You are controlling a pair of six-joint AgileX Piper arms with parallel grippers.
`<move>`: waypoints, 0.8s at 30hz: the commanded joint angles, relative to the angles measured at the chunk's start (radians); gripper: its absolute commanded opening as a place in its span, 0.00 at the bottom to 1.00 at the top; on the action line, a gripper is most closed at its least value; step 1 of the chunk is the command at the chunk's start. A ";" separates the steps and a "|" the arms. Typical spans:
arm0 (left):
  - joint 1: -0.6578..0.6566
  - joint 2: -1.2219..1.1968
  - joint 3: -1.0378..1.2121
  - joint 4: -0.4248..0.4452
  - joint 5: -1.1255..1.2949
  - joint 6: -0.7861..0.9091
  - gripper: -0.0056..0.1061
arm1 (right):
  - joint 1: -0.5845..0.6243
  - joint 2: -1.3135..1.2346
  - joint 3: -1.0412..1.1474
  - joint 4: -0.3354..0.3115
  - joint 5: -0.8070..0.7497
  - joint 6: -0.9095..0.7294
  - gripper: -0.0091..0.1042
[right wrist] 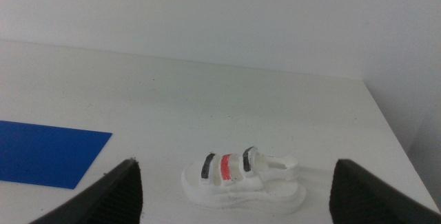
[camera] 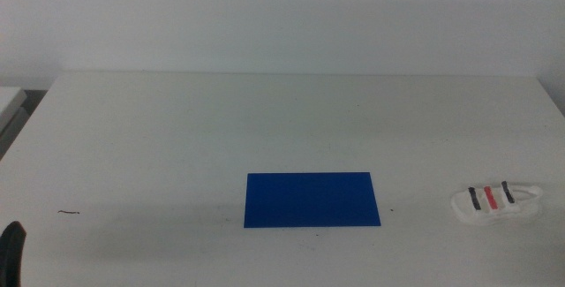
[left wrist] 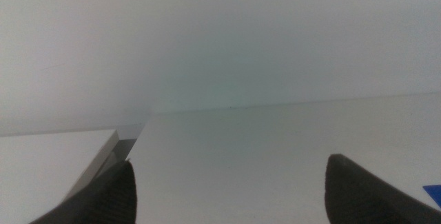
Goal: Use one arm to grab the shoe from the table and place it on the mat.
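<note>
The white shoe with black, red and black straps lies on its sole on the white table, near the front right. The deep blue mat lies flat at the front centre, apart from the shoe and bare. In the right wrist view the shoe sits between and beyond the wide-open jaws of my right gripper, with the mat's corner to one side. My left gripper is open and empty; a bit of it shows at the middle view's bottom left corner.
A second white surface stands beside the table's far left edge, across a narrow gap. A small dark mark is on the table at the front left. A white wall stands behind the table.
</note>
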 commanded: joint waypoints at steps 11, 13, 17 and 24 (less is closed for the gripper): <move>0.000 0.005 0.000 -0.004 -0.013 -0.001 0.89 | 0.000 -0.005 0.004 -0.004 -0.032 0.017 0.89; 0.000 0.005 0.000 -0.004 -0.013 -0.001 0.89 | 0.000 -0.005 -0.017 -0.017 0.000 0.017 0.89; 0.000 0.005 0.000 -0.004 -0.013 -0.001 0.89 | 0.000 0.021 -0.169 -0.041 0.077 0.017 0.89; 0.000 0.005 0.000 -0.004 -0.013 -0.001 0.89 | 0.003 0.313 -0.463 -0.062 0.209 0.007 0.89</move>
